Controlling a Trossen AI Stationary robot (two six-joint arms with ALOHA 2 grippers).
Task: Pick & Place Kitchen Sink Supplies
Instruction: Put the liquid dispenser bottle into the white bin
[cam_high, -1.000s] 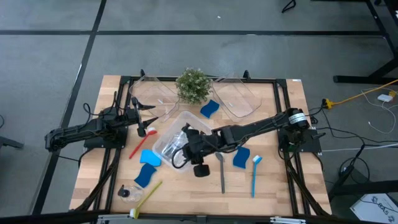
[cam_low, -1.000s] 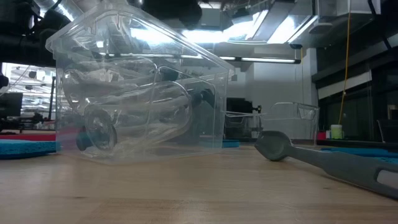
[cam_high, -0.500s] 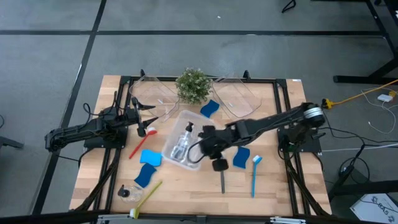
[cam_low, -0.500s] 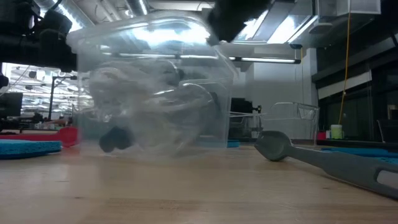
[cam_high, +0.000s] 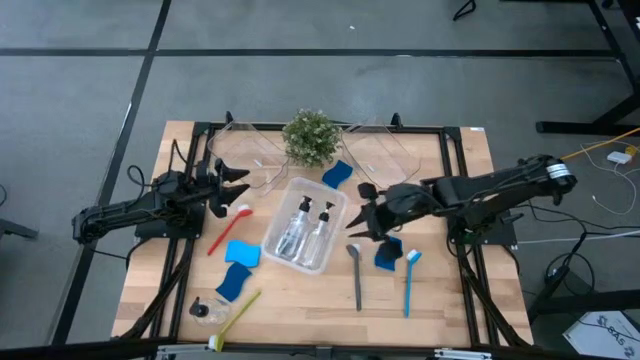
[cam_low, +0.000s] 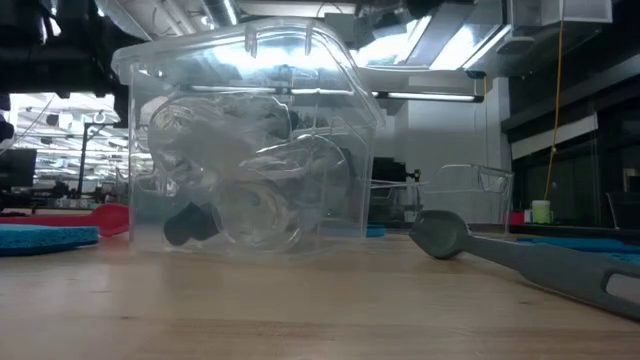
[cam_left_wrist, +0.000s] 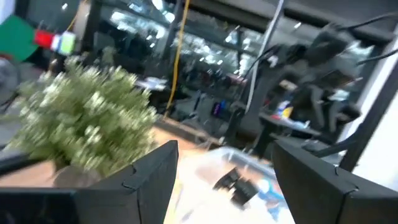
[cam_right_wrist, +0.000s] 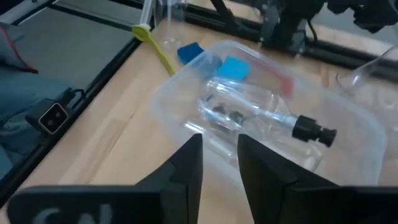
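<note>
A clear bin (cam_high: 303, 236) rests flat on the table's middle with two clear pump bottles (cam_high: 305, 226) lying in it; the right wrist view shows one bottle (cam_right_wrist: 261, 112). My right gripper (cam_high: 355, 222) hovers open just right of the bin, touching nothing. My left gripper (cam_high: 226, 189) waits open at the table's left, above the head of the red brush (cam_high: 226, 225). On the table lie blue sponges (cam_high: 240, 253) (cam_high: 388, 252), a grey brush (cam_high: 356, 276), a blue brush (cam_high: 409, 281), a yellow-green brush (cam_high: 236, 313) and another pump bottle (cam_high: 205, 309).
A small green plant (cam_high: 310, 137) stands at the far middle between two clear bins (cam_high: 246, 152) (cam_high: 385, 152). Another blue sponge (cam_high: 337, 175) lies near the plant. Bare wood shows along the near edge at the middle and right.
My right gripper has drawn back up and toward the table's right edge, away from the bin. The bin has turned a little on the table and shifted slightly right, the bottles settling inside it. My left gripper has rolled at the wrist.
</note>
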